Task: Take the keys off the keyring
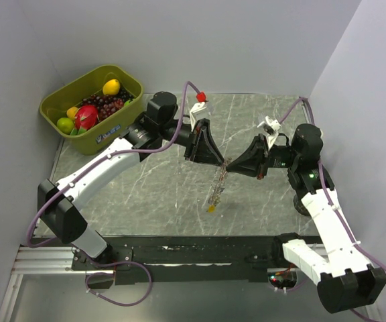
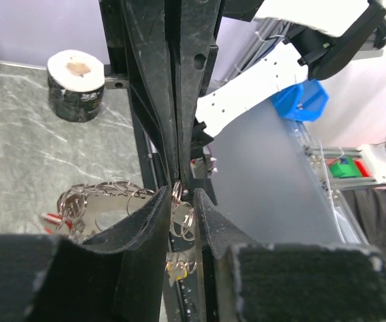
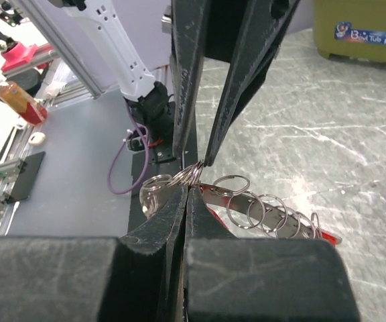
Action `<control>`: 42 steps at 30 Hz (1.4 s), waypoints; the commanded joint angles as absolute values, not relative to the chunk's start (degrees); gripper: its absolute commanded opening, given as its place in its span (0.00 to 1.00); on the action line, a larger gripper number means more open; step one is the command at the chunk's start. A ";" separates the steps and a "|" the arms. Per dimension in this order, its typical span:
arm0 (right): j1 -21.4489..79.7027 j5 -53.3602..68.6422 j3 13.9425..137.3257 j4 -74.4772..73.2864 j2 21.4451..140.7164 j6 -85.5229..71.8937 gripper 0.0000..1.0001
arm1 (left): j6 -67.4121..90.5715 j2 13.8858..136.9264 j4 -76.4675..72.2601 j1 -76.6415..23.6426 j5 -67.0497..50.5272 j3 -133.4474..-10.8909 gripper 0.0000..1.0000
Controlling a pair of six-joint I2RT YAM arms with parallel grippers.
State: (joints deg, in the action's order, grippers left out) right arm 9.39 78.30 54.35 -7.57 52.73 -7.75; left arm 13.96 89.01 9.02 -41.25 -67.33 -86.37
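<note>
The right pincer (image 3: 187,191) is clamped shut on the keyring (image 1: 217,184), which dangles just below both; the left pincer (image 2: 183,198) stands slightly parted around one loop; the keys (image 1: 211,208) all seem attached, so nothing's off yet

Keyring (image 3: 273,215) — shiny metal; table (image 1: 166,188) glossy marble-look (veined).

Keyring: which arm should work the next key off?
Left. The right gripper jaws are shut on the keyring, anchoring it; left gripper jaws stand apart, likely free to pull.
</note>
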 commanded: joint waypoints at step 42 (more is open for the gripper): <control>9.40 72.07 63.19 -32.52 57.75 7.12 0.00 | -24.52 87.54 34.98 -53.52 -29.44 -97.65 0.25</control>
State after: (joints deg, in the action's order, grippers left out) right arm 9.39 69.45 61.76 -32.34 58.46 5.89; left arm -23.29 88.20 35.44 -53.06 -31.05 -95.88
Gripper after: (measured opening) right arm 0.007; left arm 0.249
